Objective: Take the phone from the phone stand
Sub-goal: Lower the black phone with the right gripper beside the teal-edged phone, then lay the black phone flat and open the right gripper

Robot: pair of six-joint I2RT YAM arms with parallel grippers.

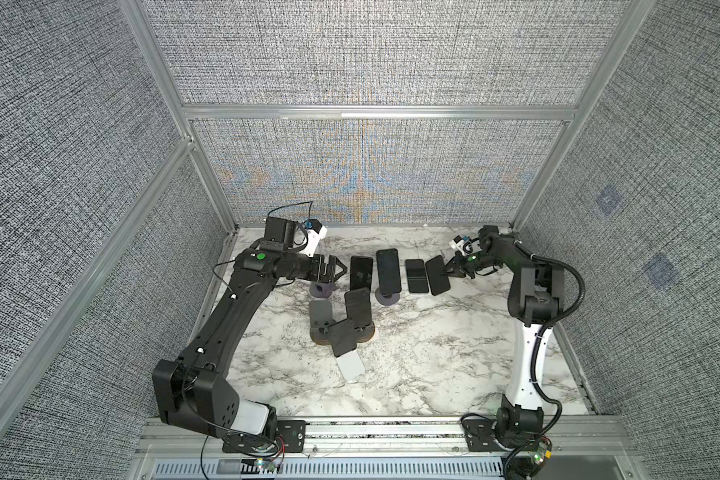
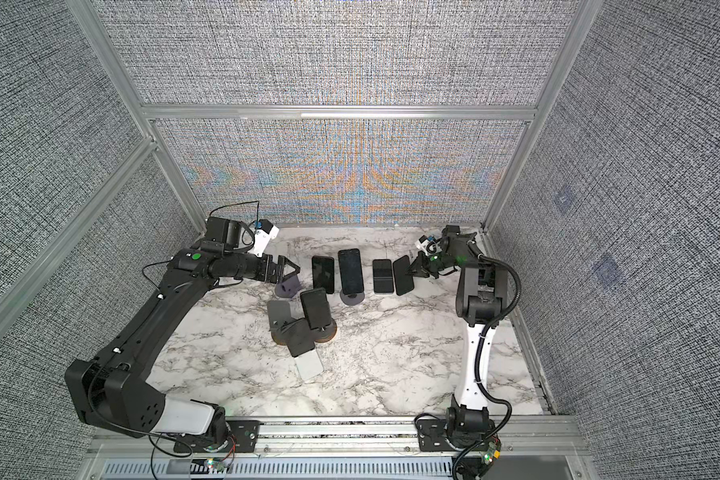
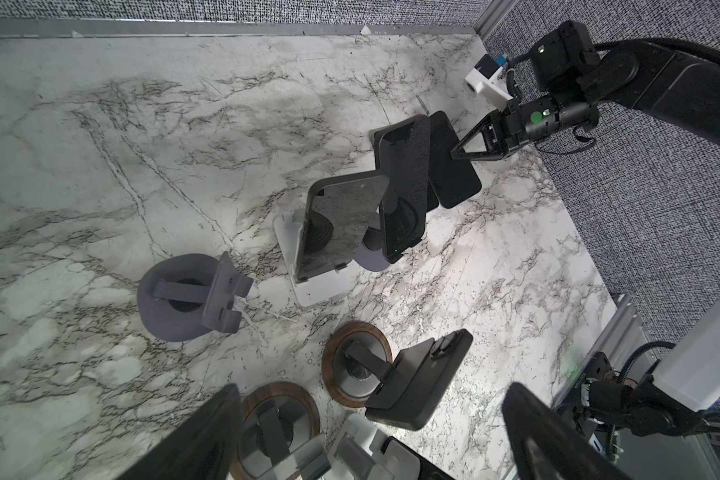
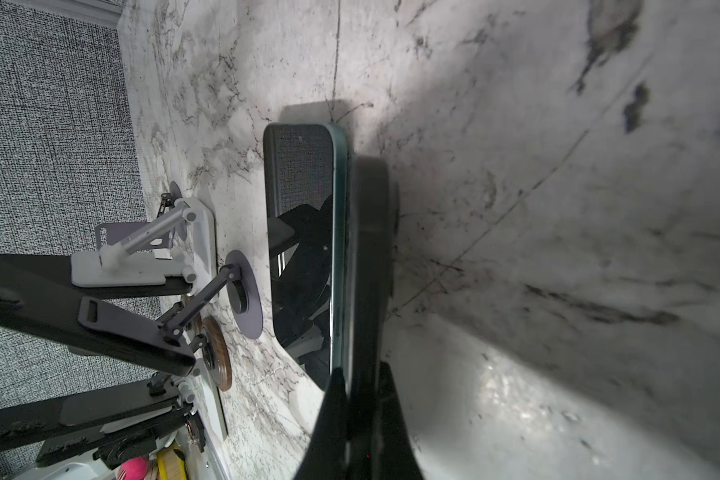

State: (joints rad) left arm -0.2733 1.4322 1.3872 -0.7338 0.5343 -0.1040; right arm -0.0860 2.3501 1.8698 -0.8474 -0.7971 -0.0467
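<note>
The marble worktop (image 1: 433, 353) fills the lower middle of both top views. The left arm (image 1: 225, 316) reaches in from the lower left and the right arm (image 1: 528, 332) from the lower right. A cluster of dark phones and stands sits across the middle.

At the right end of the back row, the right pincer (image 1: 447, 272) is clamped on the edge of one phone (image 1: 437, 275). That phone is off any stand and sits just beside a flat phone (image 1: 416, 276) lying on the worktop (whether the held one touches the worktop, I cannot tell). The left pincer (image 1: 341, 270), jaws wide apart and empty, hovers at the left end of the row, just by an empty purple stand (image 1: 323, 289).

By my reading, two phones are out of their stands, and the held one only needs setting down and letting go. Left to do are the tall phone (image 1: 388, 270) on its round base, its neighbour (image 1: 360, 272) on a white stand (image 3: 308, 291), and the front phones (image 1: 358, 307) lower in the frame, all apparently propped up.
</note>
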